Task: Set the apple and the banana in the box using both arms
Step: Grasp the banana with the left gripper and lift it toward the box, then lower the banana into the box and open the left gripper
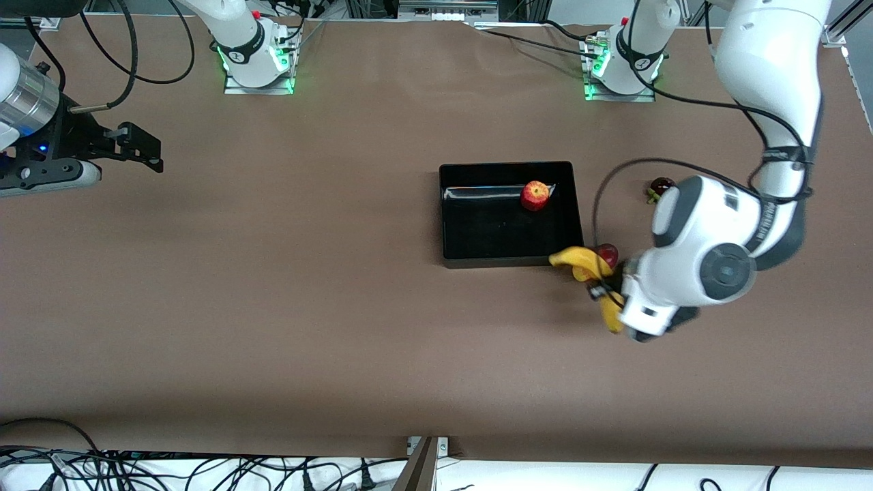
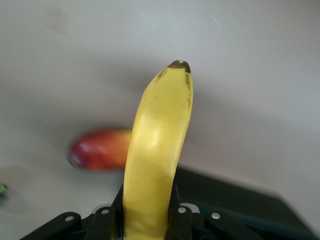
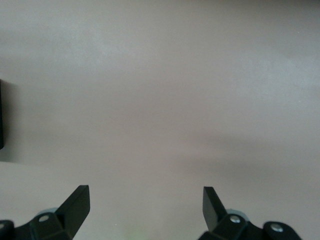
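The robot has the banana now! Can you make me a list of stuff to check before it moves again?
1. Left gripper shut on the banana: ok, it is clamped around its middle.
2. Apple already in the box: ok.
3. Banana in the box: not ok, it is just outside the box corner nearest the left arm.
4. Room left in the box: ok, most of the floor is bare.
5. Red fruit beside the banana out of the way: cannot tell, it sits very close.
6. Right gripper clear of the box: ok, it waits open over bare table at its own end.
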Tool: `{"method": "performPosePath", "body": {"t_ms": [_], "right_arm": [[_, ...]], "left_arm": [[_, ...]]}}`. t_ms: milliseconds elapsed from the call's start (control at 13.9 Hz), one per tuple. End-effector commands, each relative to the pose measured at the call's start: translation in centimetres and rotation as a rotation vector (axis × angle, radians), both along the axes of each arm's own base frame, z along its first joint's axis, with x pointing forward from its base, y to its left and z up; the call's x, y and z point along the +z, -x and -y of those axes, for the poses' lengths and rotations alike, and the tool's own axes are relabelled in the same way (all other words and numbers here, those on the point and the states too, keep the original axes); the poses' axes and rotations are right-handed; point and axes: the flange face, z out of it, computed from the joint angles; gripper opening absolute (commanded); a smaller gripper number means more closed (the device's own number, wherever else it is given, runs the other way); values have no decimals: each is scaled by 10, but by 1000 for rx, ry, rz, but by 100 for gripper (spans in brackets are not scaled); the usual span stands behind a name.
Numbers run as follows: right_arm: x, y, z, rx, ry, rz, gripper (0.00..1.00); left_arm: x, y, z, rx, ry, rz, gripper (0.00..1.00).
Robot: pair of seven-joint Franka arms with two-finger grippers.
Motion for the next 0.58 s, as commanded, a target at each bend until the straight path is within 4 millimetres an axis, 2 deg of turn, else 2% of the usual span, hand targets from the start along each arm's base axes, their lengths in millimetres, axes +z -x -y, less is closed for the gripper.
{"method": "performPosePath", "body": {"t_ms": [0,72,289,361,433,505], "right_arm": [[4,0,0,-1,12,12,100],[4,0,0,-1,12,12,100],[5,0,0,-1,10,13,100],[4,0,0,-1,10,12,100],[5,0,0,-1,10,13,100],[5,0,0,-1,10,13,100]], "left_arm": [[-11,37,51,-144,49,-70,0],[-24,54,69,-179,47,-101,0],[-64,91,95,-227,26,-162,0],[-60,106,114,-248,16,-148,0],[-43,124,137,-275,-17,-117,0],[-22,130,143,-288,-66,-63,0]]}}
